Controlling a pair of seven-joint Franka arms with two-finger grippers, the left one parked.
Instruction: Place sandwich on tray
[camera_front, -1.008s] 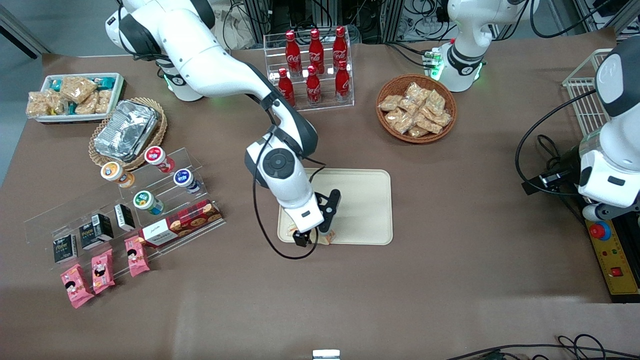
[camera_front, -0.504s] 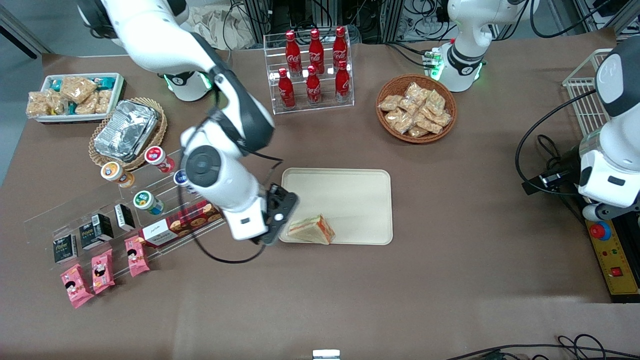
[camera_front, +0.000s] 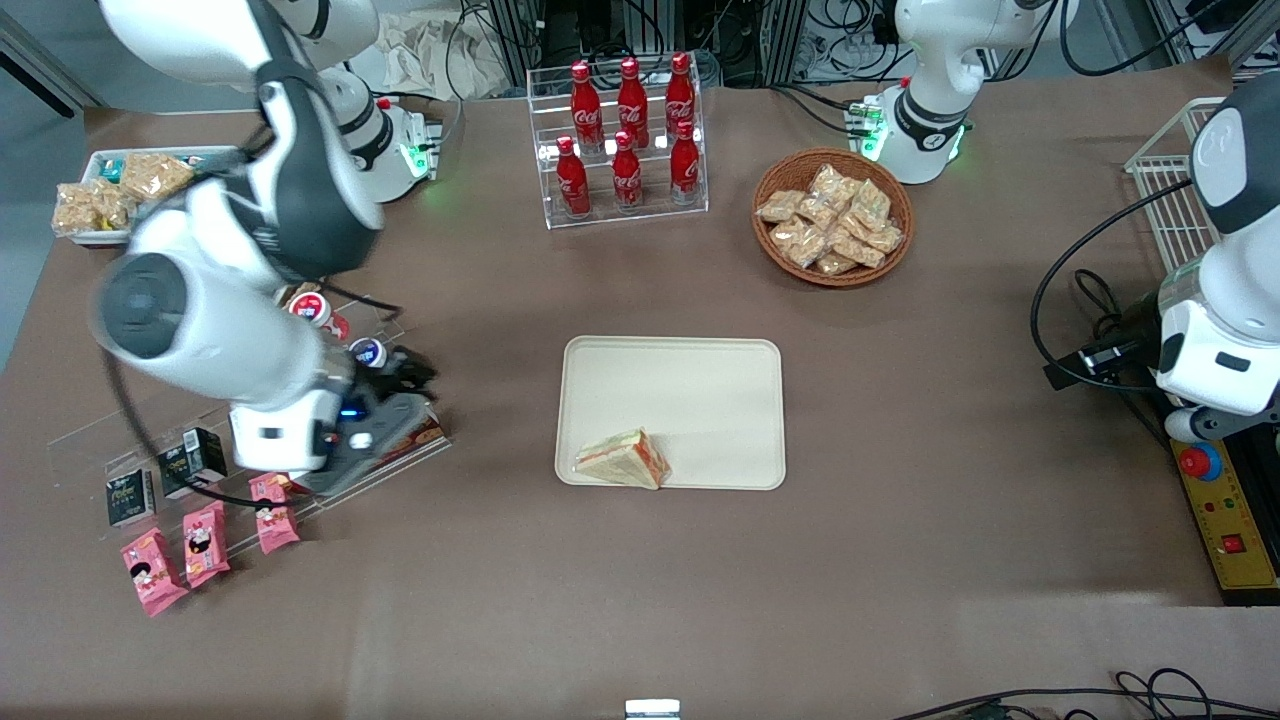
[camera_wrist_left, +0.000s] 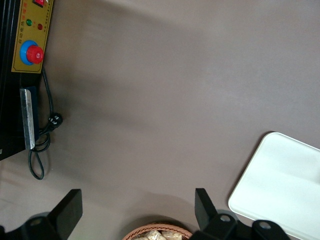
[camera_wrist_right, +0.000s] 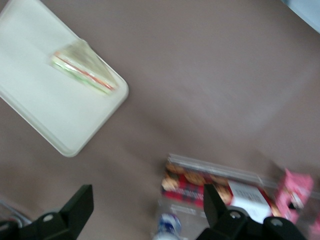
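Note:
The sandwich (camera_front: 622, 458), a pale wedge with orange-red and green layers, lies on the cream-beige tray (camera_front: 700, 390), in the tray corner nearest the front camera and toward the working arm's end. My right gripper (camera_front: 395, 395) is high over the acrylic shelf of cups and the cookie box, well away from the tray. In the right wrist view the gripper (camera_wrist_right: 147, 205) is open and empty, and the sandwich (camera_wrist_right: 82, 73) rests on the tray (camera_wrist_right: 30, 85). A tray corner also shows in the left wrist view (camera_wrist_left: 285, 185).
An acrylic shelf holds cups (camera_front: 370, 352), a red cookie box (camera_wrist_right: 200, 186) and black cartons (camera_front: 190, 458). Pink packets (camera_front: 200, 540) lie nearer the camera. A cola bottle rack (camera_front: 625, 130), a wicker basket of snack packets (camera_front: 832, 215) and a control box (camera_front: 1225, 510) stand around.
The gripper let go of the sandwich on the tray, then rose and swung away toward the working arm's end, over the acrylic shelf. The sandwich stays on the tray.

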